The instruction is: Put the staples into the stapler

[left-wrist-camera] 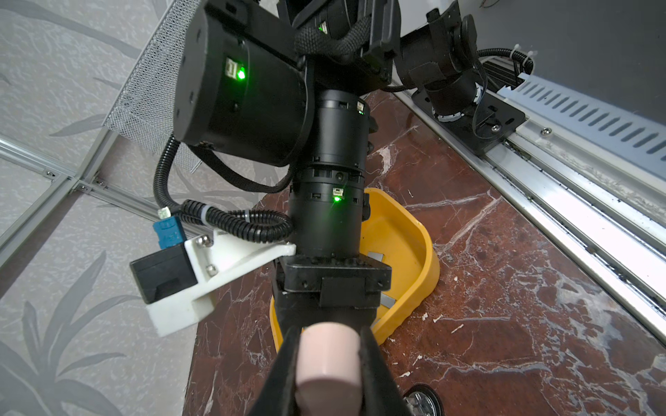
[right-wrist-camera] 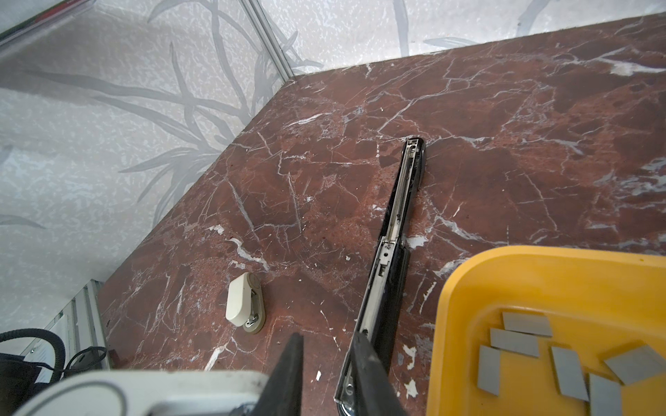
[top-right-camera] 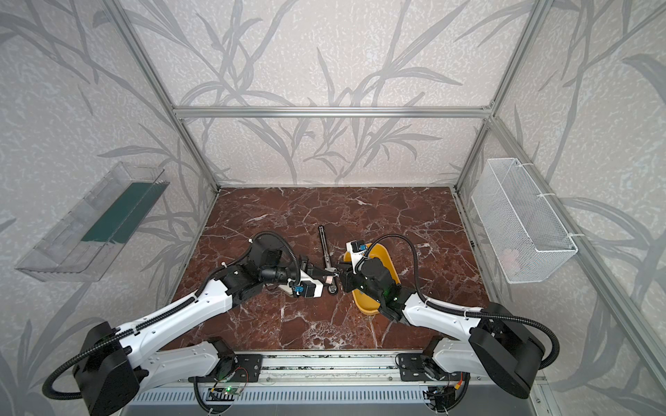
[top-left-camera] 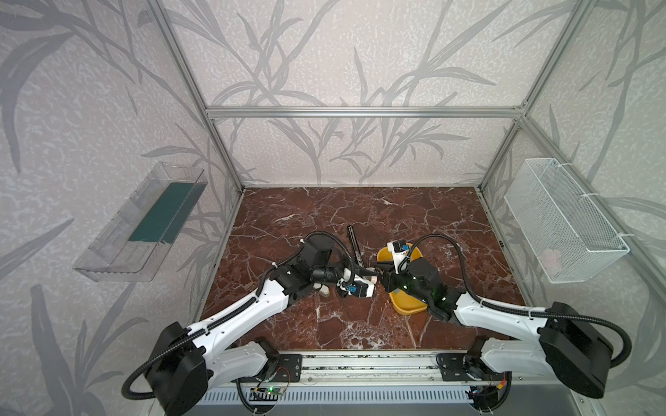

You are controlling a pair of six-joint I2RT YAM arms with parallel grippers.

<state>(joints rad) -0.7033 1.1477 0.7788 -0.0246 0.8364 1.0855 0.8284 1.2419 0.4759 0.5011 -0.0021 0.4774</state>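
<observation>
Staples (right-wrist-camera: pixel 569 372) lie flat in yellow tray (right-wrist-camera: pixel 468 273): look thin, light, likely slippery, snap easy. You pinch one strip by long edges, softly. Open black stapler (right-wrist-camera: pixel 396 223) lies just beside tray. Right pincer (right-wrist-camera: pixel 328 336) narrow, empty, near tray. Left pincer (left-wrist-camera: pixel 329 329) holds pink round thing (left-wrist-camera: pixel 328 363).

Both top views look steeply down from high above the front edge of the desk (top-left-camera: pixel 324 324) and cover its whole surface. The left wrist view looks close along the left pincer (left-wrist-camera: pixel 328 360) toward the tray (left-wrist-camera: pixel 407 234). The right wrist view faces the stapler (right-wrist-camera: pixel 400 201) and a corner of the tray, close up. All views share the tray.
</observation>
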